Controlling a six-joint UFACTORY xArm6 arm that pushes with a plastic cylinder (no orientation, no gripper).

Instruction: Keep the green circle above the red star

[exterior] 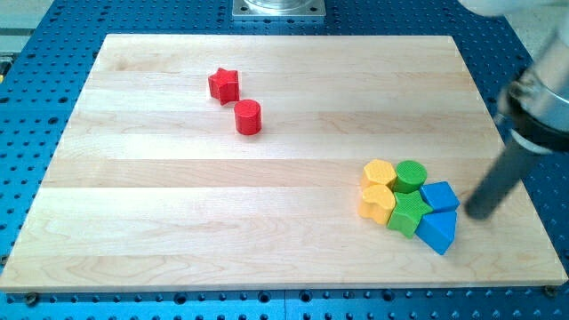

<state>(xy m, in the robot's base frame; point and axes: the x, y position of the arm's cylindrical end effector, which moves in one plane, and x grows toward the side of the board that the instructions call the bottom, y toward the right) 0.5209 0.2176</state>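
The red star (pixel 224 84) lies at the board's upper left, with a red circle (pixel 248 116) just below and right of it. The green circle (pixel 410 176) sits in a cluster at the lower right, far from the star and lower in the view. My tip (pixel 475 214) rests on the board just right of the cluster, close to the blue blocks; I cannot tell if it touches them.
The cluster also holds a yellow hexagon (pixel 380 172), a yellow heart (pixel 377 203), a green star (pixel 408 213), a blue cube (pixel 438 196) and a blue triangle (pixel 436 232). The wooden board (pixel 178 222) lies on a blue perforated table.
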